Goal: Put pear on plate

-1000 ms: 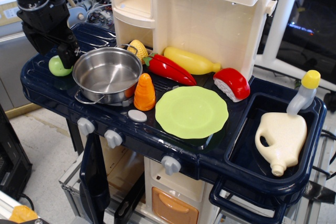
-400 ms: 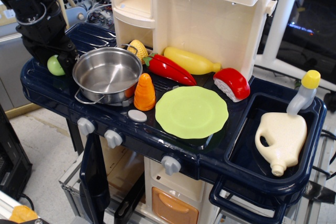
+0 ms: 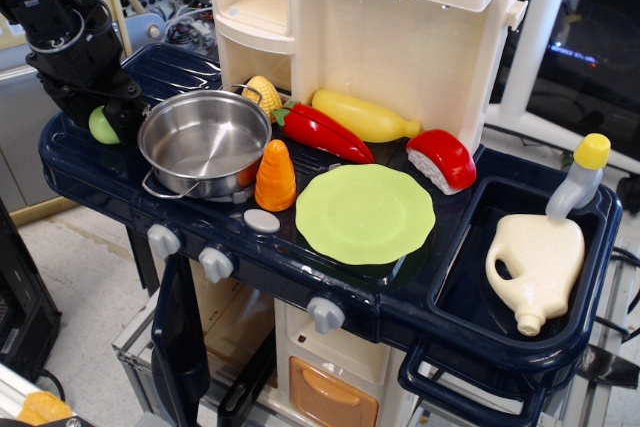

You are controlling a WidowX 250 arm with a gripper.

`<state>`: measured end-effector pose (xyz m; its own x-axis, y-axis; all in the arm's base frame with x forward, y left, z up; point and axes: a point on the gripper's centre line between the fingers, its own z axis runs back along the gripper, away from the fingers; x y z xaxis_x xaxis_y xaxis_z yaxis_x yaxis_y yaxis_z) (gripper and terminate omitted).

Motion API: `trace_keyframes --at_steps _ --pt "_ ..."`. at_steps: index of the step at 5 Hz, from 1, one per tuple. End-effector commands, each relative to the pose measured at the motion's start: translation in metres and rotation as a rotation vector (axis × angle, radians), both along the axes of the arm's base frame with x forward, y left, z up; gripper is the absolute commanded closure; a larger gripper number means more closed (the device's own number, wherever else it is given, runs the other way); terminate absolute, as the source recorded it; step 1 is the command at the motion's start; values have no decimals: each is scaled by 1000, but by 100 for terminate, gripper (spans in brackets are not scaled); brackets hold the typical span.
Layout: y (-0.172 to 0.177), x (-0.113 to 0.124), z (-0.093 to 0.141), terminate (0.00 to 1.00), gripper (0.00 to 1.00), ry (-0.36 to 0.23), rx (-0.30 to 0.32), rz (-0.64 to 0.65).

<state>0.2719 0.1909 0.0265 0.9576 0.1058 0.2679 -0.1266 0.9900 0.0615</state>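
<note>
The pear [image 3: 100,128] is a small light-green toy fruit at the far left of the dark blue toy stove top, just left of the steel pot [image 3: 205,139]. My black gripper [image 3: 107,121] comes down from the top left, with its fingers closed around the pear and hiding part of it. The lime-green plate [image 3: 365,213] with a wavy rim lies flat on the stove top to the right of the pot, with nothing on it, well away from the gripper.
Between pot and plate stands an orange carrot [image 3: 275,176]. Behind lie a corn cob [image 3: 263,94], a red pepper [image 3: 322,133], a long yellow squash [image 3: 362,116] and a red-and-white wedge [image 3: 441,159]. The cream kitchen wall [image 3: 400,37] rises behind. The sink [image 3: 470,277] at right holds a cream jug [image 3: 535,262].
My gripper has come down and closed around the pear. The pear has shifted slightly to the left with it.
</note>
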Motion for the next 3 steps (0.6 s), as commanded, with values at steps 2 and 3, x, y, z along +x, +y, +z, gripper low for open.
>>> trace_keyframes --at_steps 2,3 --pt "-27 -10 106 0 100 -3 242 92" --pt "-75 -17 130 0 100 1 199 110"
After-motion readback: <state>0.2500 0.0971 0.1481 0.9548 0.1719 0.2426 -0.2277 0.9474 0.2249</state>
